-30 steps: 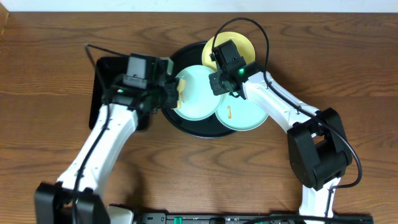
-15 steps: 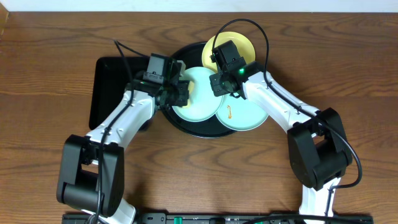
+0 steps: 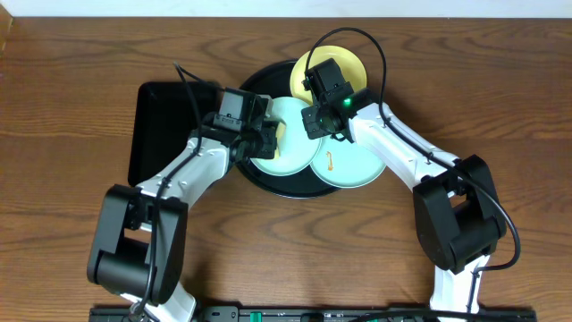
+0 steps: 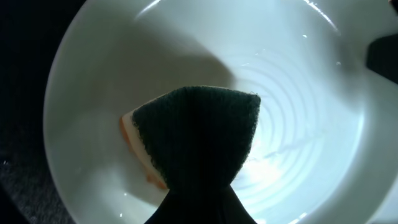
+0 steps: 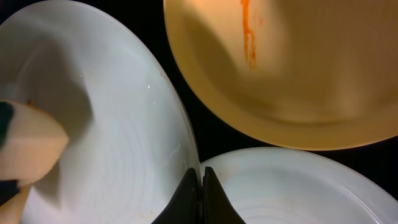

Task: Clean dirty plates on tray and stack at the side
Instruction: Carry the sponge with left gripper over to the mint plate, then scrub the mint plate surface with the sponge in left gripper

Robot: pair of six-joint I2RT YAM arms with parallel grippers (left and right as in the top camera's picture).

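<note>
Early: left end effector (image 3: pixel 266 139) clamps sponge (image 4: pixel 199 134) on mint plate (image 3: pixel 293 152); right end effector (image 5: pixel 200 178) seemingly pinches its rim; nothing stacked yet.

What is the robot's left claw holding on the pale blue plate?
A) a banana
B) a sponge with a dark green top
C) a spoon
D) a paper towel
B: the left claw grips a yellow sponge with a dark green scrubbing top, pressed against the pale mint-blue round plate.

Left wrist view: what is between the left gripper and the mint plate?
A sponge, dark scouring side up, on the plate; the left wrist view shows it.
</note>
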